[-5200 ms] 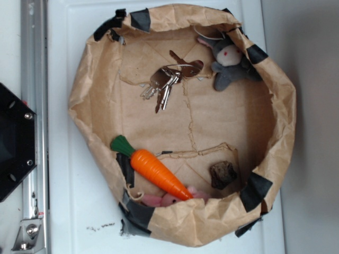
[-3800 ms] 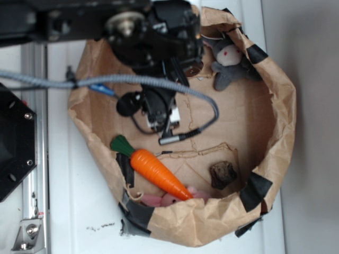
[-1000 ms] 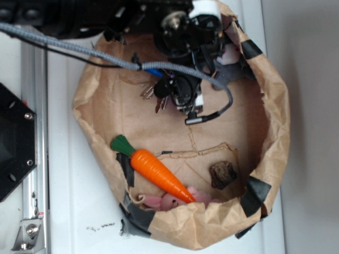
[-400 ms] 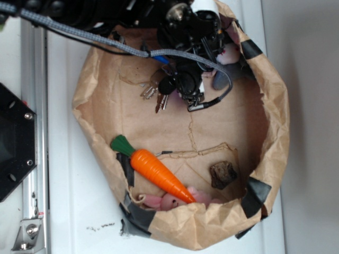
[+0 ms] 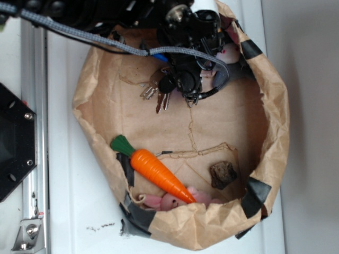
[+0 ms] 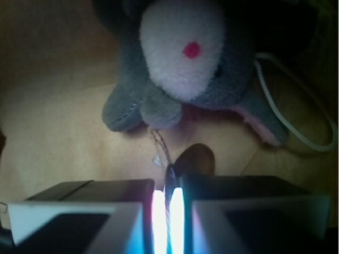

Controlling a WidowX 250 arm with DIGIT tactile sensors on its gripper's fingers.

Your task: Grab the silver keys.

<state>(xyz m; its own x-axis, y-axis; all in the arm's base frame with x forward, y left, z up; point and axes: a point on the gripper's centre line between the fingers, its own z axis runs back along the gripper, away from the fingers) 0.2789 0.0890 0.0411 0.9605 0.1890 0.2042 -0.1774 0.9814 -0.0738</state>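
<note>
Wrist view is showing the tool [image 6: 168, 203] nearly closed, pinching only the thin edge of the keys [image 5: 157, 91], which risk slipping out in lifting.

A crumpled brown paper basin [image 5: 275, 106] patched with black tape sits on a white surface [image 5: 69, 201]; at seven o'clock inside lies an orange plastic toy carrot with a green top [image 5: 153, 170]; just beside its tip, a pink soft toy [image 5: 164, 200]; at five o'clock, a dark brown lump [image 5: 223, 174]; at one o'clock, a grey plush rabbit with a white face [image 6: 185, 53], partly hidden.
</note>
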